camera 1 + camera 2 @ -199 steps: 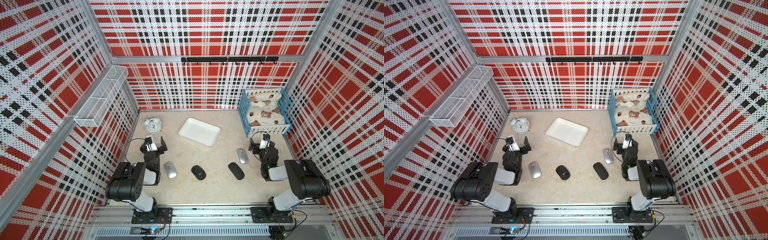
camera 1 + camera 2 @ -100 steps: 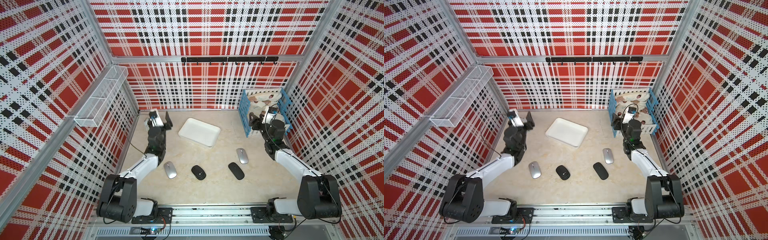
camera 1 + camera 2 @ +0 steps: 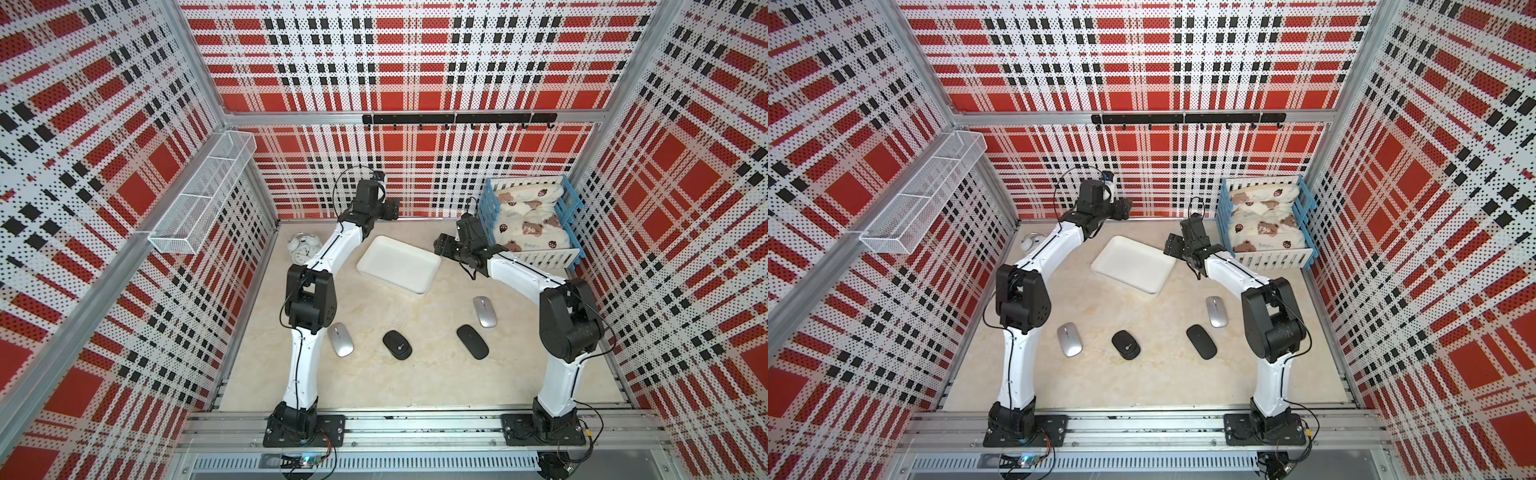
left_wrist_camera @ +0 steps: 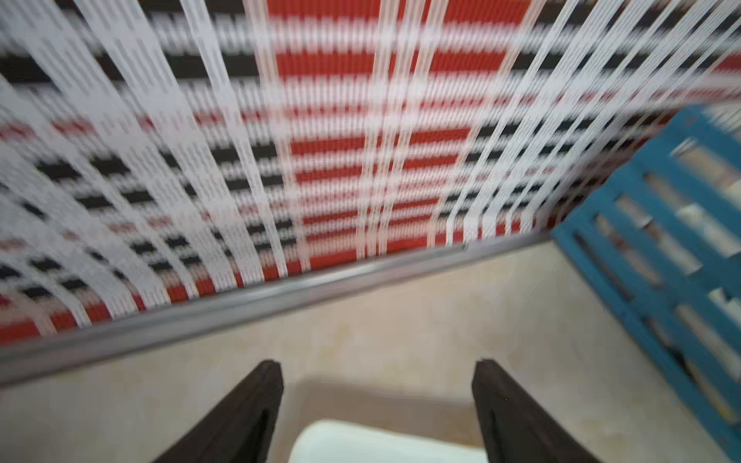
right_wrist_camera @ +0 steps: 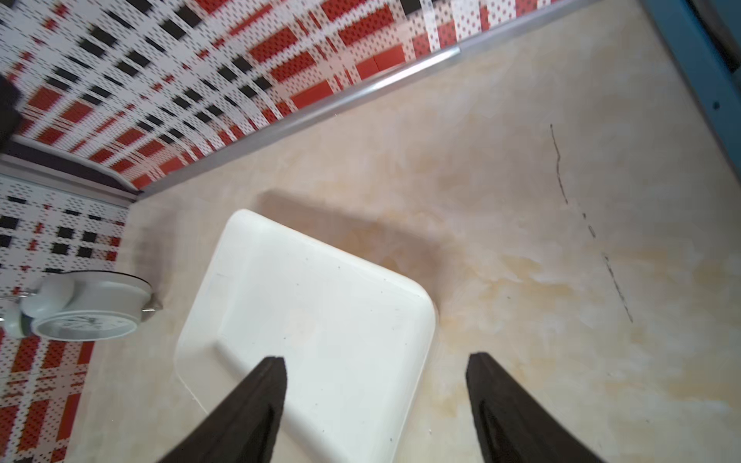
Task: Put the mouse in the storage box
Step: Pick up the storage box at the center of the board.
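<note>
Hovering empty with jaws apart, the left gripper [image 4: 377,371] sits at twelve o'clock of the storage box [image 3: 399,264] and the right gripper [image 5: 375,360] at two, while the silver mouse [image 3: 484,311] (light, rigid, probably slick-shelled) lies at five o'clock, best pinched across its flanks.

Storage box [image 3: 399,264] interior free; clock [image 3: 302,248] nr its left end, crate [image 3: 544,259] nr right.

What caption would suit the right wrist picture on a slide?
Open right gripper over the edge of the empty storage box, alarm clock beyond.
</note>
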You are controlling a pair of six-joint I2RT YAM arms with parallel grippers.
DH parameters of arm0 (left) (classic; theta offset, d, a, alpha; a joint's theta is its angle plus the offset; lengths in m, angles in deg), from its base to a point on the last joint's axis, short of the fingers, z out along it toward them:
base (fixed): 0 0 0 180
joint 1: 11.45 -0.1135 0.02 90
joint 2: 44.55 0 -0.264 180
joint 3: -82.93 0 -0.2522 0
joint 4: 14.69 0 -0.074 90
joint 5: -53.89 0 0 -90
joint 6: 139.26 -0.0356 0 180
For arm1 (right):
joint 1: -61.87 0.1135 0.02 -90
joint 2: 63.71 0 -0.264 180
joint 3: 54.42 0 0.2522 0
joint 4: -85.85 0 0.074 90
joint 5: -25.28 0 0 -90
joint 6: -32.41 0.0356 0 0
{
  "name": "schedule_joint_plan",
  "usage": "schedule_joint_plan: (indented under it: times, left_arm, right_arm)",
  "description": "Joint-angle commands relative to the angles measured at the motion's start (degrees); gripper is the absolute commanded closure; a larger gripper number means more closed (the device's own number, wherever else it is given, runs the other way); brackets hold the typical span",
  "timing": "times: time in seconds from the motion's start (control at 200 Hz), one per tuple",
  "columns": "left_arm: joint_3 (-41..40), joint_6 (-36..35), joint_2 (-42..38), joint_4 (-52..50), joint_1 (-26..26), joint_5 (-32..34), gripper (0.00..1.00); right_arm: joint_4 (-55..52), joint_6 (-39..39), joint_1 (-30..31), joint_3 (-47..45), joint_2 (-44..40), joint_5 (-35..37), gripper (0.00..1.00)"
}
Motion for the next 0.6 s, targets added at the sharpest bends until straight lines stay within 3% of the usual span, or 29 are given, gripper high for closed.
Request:
schedule_joint_plan:
  times: [0.0, 0.11, 0.245, 0.596]
  left_arm:
    - [4.2, 1.0, 0.8, -7.5, -2.0, -0.4, 0.20]
    - [6.5, 1.8, 3.8, -8.8, -4.8, 1.2, 0.20]
    - [8.9, 2.1, 7.4, -11.0, -6.9, -1.4, 0.24]
    - [1.1, -3.5, 7.4, -12.3, -6.0, -3.4, 0.36]
  right_arm:
    - [-7.6, 3.5, 0.6, 4.3, 2.8, 1.8, 0.23]
    - [-6.6, 6.2, 0.6, 3.4, 3.8, 3.7, 0.25]
    - [-6.9, 6.9, 0.7, 4.8, 7.0, 0.6, 0.31]
    - [-7.0, 7.9, 0.9, 6.7, 11.9, -1.5, 0.35]
